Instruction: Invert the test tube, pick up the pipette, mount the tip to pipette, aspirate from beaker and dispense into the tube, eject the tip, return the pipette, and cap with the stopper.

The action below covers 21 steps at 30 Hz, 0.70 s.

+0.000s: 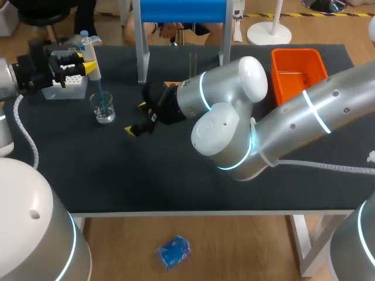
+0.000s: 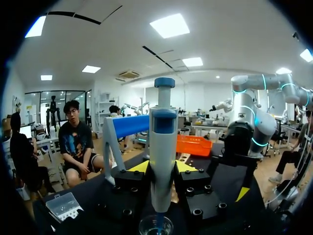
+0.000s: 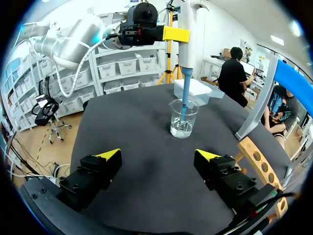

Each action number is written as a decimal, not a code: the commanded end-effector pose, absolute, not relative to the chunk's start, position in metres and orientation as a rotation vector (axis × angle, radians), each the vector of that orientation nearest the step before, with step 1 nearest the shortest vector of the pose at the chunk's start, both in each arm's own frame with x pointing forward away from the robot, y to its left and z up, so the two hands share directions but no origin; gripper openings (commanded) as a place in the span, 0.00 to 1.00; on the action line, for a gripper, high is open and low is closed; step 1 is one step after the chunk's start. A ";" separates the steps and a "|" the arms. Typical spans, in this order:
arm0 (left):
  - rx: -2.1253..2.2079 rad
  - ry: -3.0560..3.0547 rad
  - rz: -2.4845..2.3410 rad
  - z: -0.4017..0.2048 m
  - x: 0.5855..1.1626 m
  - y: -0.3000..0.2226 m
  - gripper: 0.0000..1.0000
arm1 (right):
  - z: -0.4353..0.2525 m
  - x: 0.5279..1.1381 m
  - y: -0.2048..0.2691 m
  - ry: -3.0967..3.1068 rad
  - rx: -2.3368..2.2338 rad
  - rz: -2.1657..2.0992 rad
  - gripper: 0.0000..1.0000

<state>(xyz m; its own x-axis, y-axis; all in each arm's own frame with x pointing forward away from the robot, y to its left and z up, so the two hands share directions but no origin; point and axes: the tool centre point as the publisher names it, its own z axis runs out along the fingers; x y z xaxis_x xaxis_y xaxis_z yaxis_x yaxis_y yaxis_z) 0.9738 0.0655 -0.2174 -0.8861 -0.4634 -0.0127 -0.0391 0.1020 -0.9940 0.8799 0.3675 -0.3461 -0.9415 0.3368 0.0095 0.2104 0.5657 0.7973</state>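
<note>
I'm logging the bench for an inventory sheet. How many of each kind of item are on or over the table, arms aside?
Pipette: 1
Blue pipette tip: 1
Glass beaker: 1
Tip box: 1
Test tube: 1
Wooden rack: 1
Orange bin: 1
Blue-topped stand: 1
Total: 8

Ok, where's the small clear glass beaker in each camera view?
Head view: small clear glass beaker at the view's left, under the left end effector.
Left wrist view: the beaker directly under that end effector.
Right wrist view: the beaker ahead of the open right end effector.
Shared landmark: the white-and-blue pipette dipping into it.
</note>
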 end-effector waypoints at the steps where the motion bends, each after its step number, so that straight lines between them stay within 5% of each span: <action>1: -0.486 2.062 -1.850 -0.218 0.974 0.067 0.00 | -0.345 0.880 0.367 2.654 0.467 1.316 1.00; 21: -0.483 2.052 -1.845 -0.225 0.973 0.067 0.00 | -0.345 0.880 0.367 2.654 0.467 1.316 1.00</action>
